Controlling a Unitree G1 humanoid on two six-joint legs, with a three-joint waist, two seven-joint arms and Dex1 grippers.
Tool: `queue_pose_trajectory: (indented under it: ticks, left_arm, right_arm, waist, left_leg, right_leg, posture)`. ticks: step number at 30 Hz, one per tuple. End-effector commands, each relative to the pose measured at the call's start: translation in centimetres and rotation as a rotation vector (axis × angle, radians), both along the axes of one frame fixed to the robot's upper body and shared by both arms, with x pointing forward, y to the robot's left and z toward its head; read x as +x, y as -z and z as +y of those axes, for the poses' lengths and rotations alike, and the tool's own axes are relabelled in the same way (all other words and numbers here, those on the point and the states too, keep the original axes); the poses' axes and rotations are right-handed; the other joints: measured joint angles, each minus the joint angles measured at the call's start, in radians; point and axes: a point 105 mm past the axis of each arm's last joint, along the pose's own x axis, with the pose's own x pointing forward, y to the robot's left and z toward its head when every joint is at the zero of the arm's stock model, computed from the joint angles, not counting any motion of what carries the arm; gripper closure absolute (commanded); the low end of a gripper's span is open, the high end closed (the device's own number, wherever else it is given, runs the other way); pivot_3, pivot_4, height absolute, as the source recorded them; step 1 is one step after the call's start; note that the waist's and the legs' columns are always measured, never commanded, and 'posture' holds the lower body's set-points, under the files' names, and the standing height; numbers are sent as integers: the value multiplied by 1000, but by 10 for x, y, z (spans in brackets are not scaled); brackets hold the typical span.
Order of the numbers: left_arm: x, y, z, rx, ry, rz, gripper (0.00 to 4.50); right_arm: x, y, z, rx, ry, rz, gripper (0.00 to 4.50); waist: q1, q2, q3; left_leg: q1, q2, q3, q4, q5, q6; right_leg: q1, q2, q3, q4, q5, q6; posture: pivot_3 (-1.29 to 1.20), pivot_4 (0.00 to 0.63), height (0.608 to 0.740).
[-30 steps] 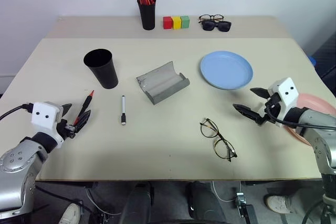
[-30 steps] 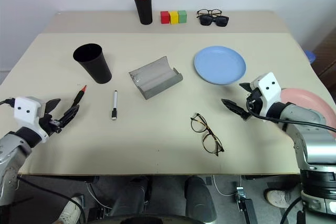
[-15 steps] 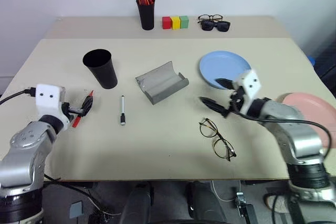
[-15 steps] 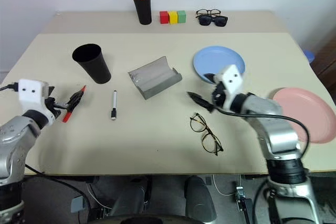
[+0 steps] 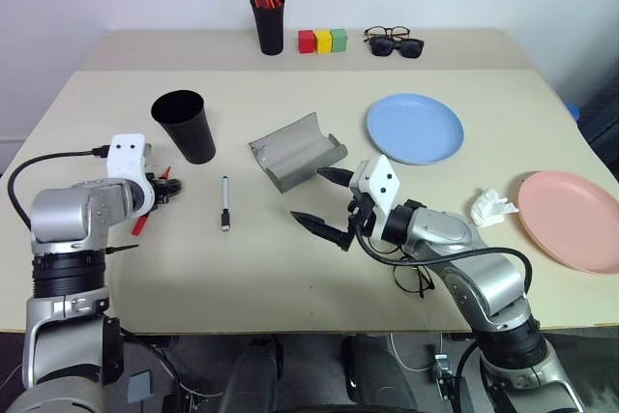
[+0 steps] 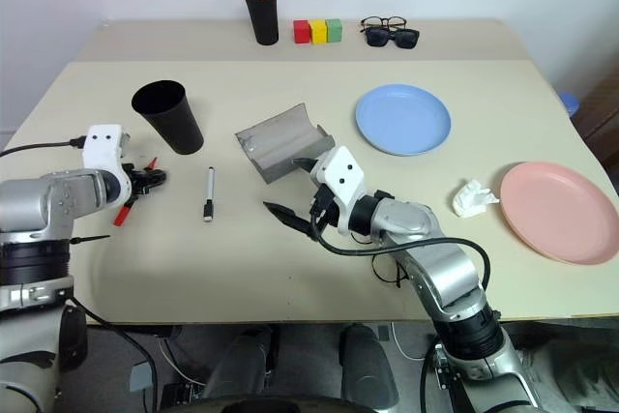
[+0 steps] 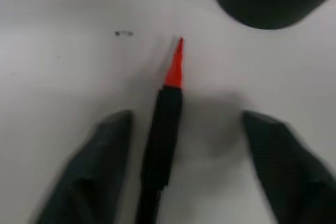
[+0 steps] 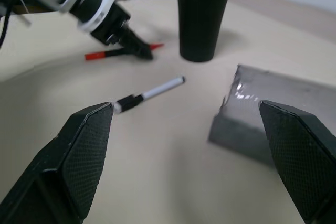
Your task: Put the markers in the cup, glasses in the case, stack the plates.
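From the head views, the black marker [image 6: 132, 195] lay on the counter [image 6: 290, 268] beside the black cup [image 6: 169, 115], red tip toward the cup. In the left wrist view, the left tool [image 7: 189, 166] stood spread astride it, untouched. The right tool [image 5: 320, 198] gaped wide near the grey case [image 5: 298, 150].

The cup [image 5: 184, 126] is showing matt black plastic. Beside it, the case [image 5: 298, 151] is looking like smooth grey hard shell, faintly glinting. The table [image 5: 290, 258] is presenting a smooth, matt beige surface.
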Motion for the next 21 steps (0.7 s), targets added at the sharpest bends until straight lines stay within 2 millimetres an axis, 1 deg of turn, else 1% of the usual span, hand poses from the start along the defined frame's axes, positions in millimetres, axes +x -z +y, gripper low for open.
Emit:
queue_pose_trajectory:
  ticks: [1,2,3,4,5,7,8,9,10,11,12,13,14,15,16,18,19,21]
  left_arm:
    - [-2,3,11,23,-37,33,3367]
    - [-2,3,14,33,-47,28,3881]
    - [0,-2,21,52,-77,-14,4413]
    - [2,-9,28,64,-114,-69,4469]
    - [5,-24,39,84,-167,-170,4469]
    - [9,-62,59,117,-274,-424,4469]
    - [7,-80,68,132,-329,-538,4469]
    - [6,-90,73,140,-363,-606,4469]
    - [4,-107,74,166,-384,-692,4469]
    - [3,-131,67,168,-354,-827,4469]
    - [0,-155,58,210,-308,-952,4469]
    - [-1,-175,47,230,-262,-1060,4469]
    - [-1,-186,40,241,-232,-1121,4469]
    - [2,-192,31,228,-200,-1152,4469]
    - [9,-197,17,218,-156,-1176,4469]
    - [28,-198,-19,201,-28,-1190,4469]
    - [34,-196,-30,223,12,-1194,4469]
    - [43,-188,-41,217,40,-1183,4469]
  right_arm:
    - [-6,-14,0,14,-7,-59,0]
    - [-5,-14,0,12,-7,-58,0]
    - [-5,-15,0,10,-10,-61,0]
    - [-4,-16,1,10,-11,-65,0]
    - [-4,-19,2,16,-15,-72,0]
    - [-4,-25,5,33,-26,-84,0]
    - [-4,-28,7,40,-33,-89,0]
    - [-4,-29,8,44,-38,-91,0]
    - [-3,-32,10,52,-49,-97,0]
    - [-1,-36,14,67,-59,-105,0]
    - [3,-42,18,85,-62,-121,0]
    - [9,-48,23,100,-52,-144,0]
    - [13,-51,26,109,-44,-159,0]
    - [17,-54,29,119,-37,-170,0]
    - [19,-57,33,132,-38,-179,0]
    - [21,-62,42,157,-49,-193,0]
    - [21,-63,44,166,-55,-196,0]
    - [20,-64,48,173,-64,-199,0]
  waist:
    - [2,0,0]
    - [2,0,0]
    - [2,0,0]
    - [2,0,0]
    - [2,0,0]
    - [2,-1,0]
    - [2,-2,1]
    - [3,-3,1]
    - [5,-3,1]
    - [8,-4,1]
    - [9,-4,1]
    - [10,-5,1]
    - [12,-5,1]
    - [14,-6,0]
    - [15,-6,0]
    - [18,-7,0]
    - [17,-6,0]
    - [9,-6,0]
  left_leg:
    - [0,0,0,0,0,0]
    - [0,0,0,0,0,-1]
    - [0,0,0,0,1,-1]
    - [1,0,0,0,1,-1]
    - [1,0,0,0,1,-1]
    - [0,0,0,0,1,-2]
    - [-1,0,0,0,1,-3]
    - [-1,0,0,0,2,-3]
    - [-2,0,0,0,2,-4]
    - [-2,0,0,0,2,-4]
    - [-2,0,0,0,2,-4]
    - [-2,0,1,0,3,-4]
    - [-2,0,1,0,3,-5]
    - [-2,-1,1,0,3,-5]
    - [-2,-1,1,0,3,-6]
    - [-2,-1,0,0,3,-6]
    - [-2,-2,0,0,3,-6]
    - [-2,-2,1,0,3,-5]
  right_leg:
    - [0,0,0,1,0,0]
    - [0,0,0,1,0,0]
    - [0,0,0,2,0,0]
    - [0,0,0,2,0,0]
    - [0,0,0,3,0,0]
    - [-3,0,1,5,0,0]
    - [-4,0,1,6,0,-1]
    - [-6,0,1,6,0,-1]
    - [-6,0,1,6,0,-1]
    - [-6,-1,1,6,0,-1]
    - [-5,-1,1,6,0,-1]
    - [-5,-2,1,6,0,-1]
    - [-5,-2,1,5,0,-1]
    - [-5,-2,1,5,0,-1]
    - [-5,-2,1,5,0,-1]
    - [-4,-2,0,5,0,-1]
    - [-3,-2,0,5,0,-1]
    - [-3,-2,0,5,0,-1]
  posture:
    - [0,150,740]
    - [0,150,740]
    - [0,150,740]
    - [0,150,740]
    - [0,150,740]
    - [0,150,740]
    - [0,150,740]
    - [0,150,740]
    - [0,150,740]
    - [0,150,740]
    - [0,150,740]
    - [0,150,740]
    - [0,150,740]
    - [0,150,740]
    - [0,150,740]
    - [0,150,740]
    - [0,150,740]
    - [0,150,740]
